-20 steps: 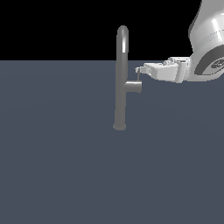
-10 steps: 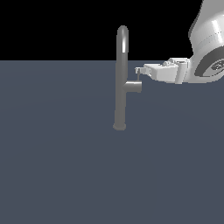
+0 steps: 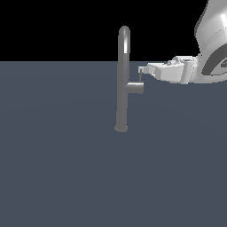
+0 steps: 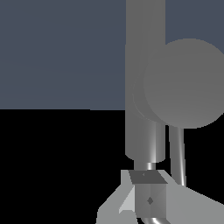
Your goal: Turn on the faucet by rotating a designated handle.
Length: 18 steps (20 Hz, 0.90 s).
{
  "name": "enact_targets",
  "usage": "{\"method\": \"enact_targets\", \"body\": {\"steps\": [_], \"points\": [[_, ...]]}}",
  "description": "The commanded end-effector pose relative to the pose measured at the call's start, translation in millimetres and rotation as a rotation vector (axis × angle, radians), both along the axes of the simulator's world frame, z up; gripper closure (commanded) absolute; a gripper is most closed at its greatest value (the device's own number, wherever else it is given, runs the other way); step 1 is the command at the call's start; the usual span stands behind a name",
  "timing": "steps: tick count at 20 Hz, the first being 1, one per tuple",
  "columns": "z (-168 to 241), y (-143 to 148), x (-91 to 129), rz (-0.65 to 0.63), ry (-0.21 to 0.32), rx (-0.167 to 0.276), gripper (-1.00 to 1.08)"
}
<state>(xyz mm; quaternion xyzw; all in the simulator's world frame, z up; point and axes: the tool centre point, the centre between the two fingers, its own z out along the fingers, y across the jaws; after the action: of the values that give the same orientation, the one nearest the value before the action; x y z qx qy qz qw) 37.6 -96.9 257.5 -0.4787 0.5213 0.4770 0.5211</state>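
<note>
Exterior view: the faucet (image 3: 123,80) is a tall slim grey metal tube standing upright on a plain dark blue-grey floor (image 3: 66,168), with a glossy arched top and a small flared round base. A short thick stub sticks out horizontally about midway up, toward the exterior view's right. At the stub's end the handle (image 3: 140,76) rises as a thin grey stick, far thinner than the tube.

The gripper (image 3: 141,70) comes in from the exterior view's right on a white arm (image 3: 213,40), held about level, a little above the stub. Its tip sits right at the top of the handle stick; touching or just beside it, cannot tell which from this view. The tube itself is just past the fingertips, toward the exterior view's left.

Wrist view: very close up. The stub's round end face (image 4: 186,83) fills much of the frame, with the faucet tube (image 4: 142,78) running behind it. The thin handle (image 4: 177,153) runs from under that round face toward the gripper body. One pale finger (image 4: 148,194) with a dark pad shows near the frame edge, alongside the handle. The other finger is not clearly seen, so whether the jaws are wide, narrow or clamped on the stick cannot be told.
</note>
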Motion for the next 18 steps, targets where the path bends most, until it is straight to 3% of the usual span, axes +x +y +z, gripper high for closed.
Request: {"method": "enact_targets", "body": {"steps": [1,18], "points": [[0.1,0.4,-5.3,0.001,0.001,0.001,1.08],[-6.5,3.9,-46.3,0.0,-0.004,-0.001,1.08]]}}
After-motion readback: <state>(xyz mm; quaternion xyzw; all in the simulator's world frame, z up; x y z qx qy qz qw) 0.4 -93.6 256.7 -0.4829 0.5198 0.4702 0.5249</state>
